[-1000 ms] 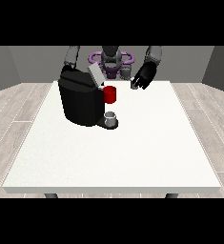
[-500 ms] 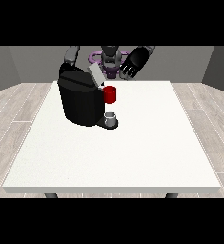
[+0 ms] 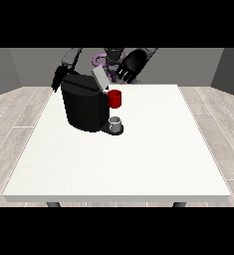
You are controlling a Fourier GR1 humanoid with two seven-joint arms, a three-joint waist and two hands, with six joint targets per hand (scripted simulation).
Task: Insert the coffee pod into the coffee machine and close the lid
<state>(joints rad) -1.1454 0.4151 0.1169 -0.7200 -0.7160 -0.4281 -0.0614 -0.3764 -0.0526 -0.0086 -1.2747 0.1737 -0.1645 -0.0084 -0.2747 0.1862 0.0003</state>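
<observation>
Front view: you're looking at the black coffee machine (image 3: pixel 84 107) sitting on the far-left part of the white bench (image 3: pixel 138 159), with its grey lid (image 3: pixel 100 78) tilted up and open. A red thing at the machine (image 3: pixel 115 98) is showing at the front, and below it a grey thing (image 3: pixel 116 121) is sitting on the machine's base plate; can't tell it for the pod, so the pod isn't plainly showing anywhere here.

The hand at the view's right (image 3: pixel 129 67) is hovering just behind and to the right of the raised lid, near it but apart as far as this view shows; its fingers are looking bent downward holding the pod, mostly hidden by the hand. The hand at the view's left (image 3: pixel 58 79) is hanging at the machine's back left corner, mostly in view; can't tell how its fingers are lying.

Step in hand, as a judgement: the pod is being carried to the machine to go in, with the lid still open. Next move is calling for you to bring that hand over the red thing at the machine and lower the pod into it, without shoving the machine.

Brands, labels, writing: nothing readable on the machine or the bench
</observation>
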